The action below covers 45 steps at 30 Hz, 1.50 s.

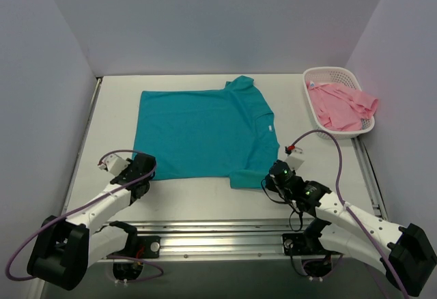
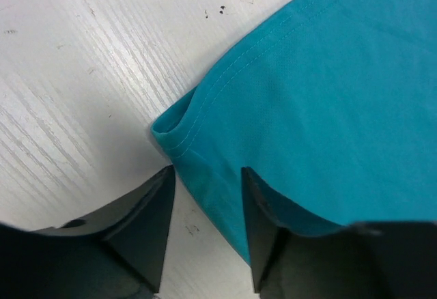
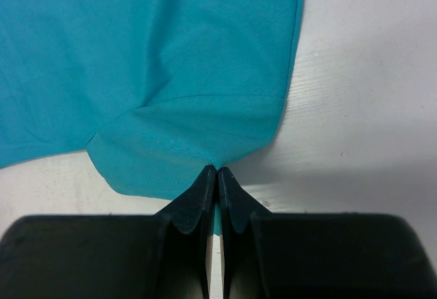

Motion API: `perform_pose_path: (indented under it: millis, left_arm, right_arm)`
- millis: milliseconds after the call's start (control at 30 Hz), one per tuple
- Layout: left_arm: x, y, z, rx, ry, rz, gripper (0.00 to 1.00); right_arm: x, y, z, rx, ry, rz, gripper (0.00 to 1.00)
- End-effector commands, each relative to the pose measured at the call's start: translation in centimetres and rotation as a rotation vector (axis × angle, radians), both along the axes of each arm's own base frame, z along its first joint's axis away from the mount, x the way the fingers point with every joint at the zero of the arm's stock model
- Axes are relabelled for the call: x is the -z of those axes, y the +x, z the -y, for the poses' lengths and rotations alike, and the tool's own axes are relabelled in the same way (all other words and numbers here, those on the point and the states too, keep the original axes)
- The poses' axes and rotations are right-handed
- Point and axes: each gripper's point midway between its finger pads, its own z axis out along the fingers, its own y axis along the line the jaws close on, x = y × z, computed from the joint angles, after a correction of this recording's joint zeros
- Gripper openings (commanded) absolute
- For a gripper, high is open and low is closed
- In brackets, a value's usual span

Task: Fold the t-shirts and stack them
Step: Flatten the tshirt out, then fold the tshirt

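Observation:
The teal t-shirt (image 1: 205,132) lies spread flat on the white table, its neck label toward the right. My left gripper (image 1: 145,174) is at the shirt's near-left hem corner. Its jaws stand apart around that corner (image 2: 207,171), with the teal cloth (image 2: 328,108) between them and not pinched. At the near sleeve, my right gripper (image 1: 268,178) is shut on the sleeve's edge (image 3: 217,169), a sliver of teal cloth (image 3: 136,53) caught between the fingers. The pink t-shirt (image 1: 341,104) lies crumpled in the basket.
A white lattice basket (image 1: 328,71) stands at the back right by the wall. Grey walls close in the table on three sides. A metal rail (image 1: 225,229) runs along the near edge between the arm bases.

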Motion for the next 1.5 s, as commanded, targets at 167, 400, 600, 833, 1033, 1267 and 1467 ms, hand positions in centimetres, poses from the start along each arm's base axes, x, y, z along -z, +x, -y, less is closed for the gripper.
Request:
perform_pose_path:
  millis: [167, 400, 600, 833, 1033, 1267, 1467]
  left_arm:
    - [-1.7, -0.1, -0.9, -0.074, -0.002, 0.065, 0.76]
    - [-0.6, 0.0, -0.8, -0.100, -0.010, 0.031, 0.74]
    - [-0.1, -0.2, -0.9, -0.118, -0.006, 0.015, 0.64]
    - [0.2, -0.1, -0.8, -0.114, 0.001, -0.010, 0.38]
    - [0.1, 0.2, -0.7, -0.094, 0.002, -0.005, 0.16]
    - [-0.4, 1.1, 0.0, -0.041, -0.008, 0.031, 0.02]
    - [-3.2, 2.0, 1.4, 0.044, -0.021, 0.114, 0.02]
  right_arm:
    - [-1.4, 0.9, 0.0, 0.015, 0.001, 0.034, 0.00]
    - [-1.9, 1.4, 0.0, 0.009, -0.009, 0.041, 0.00]
    - [-3.2, 2.0, 0.0, 0.006, -0.011, 0.065, 0.00]
    - [-3.1, 2.3, -0.1, -0.002, -0.017, 0.057, 0.00]
    - [-3.1, 2.4, 0.3, 0.008, -0.017, 0.061, 0.00]
    - [-3.7, 2.5, 0.7, 0.027, -0.013, 0.075, 0.00]
    - [-6.3, 2.5, 2.4, 0.104, -0.009, 0.144, 0.00]
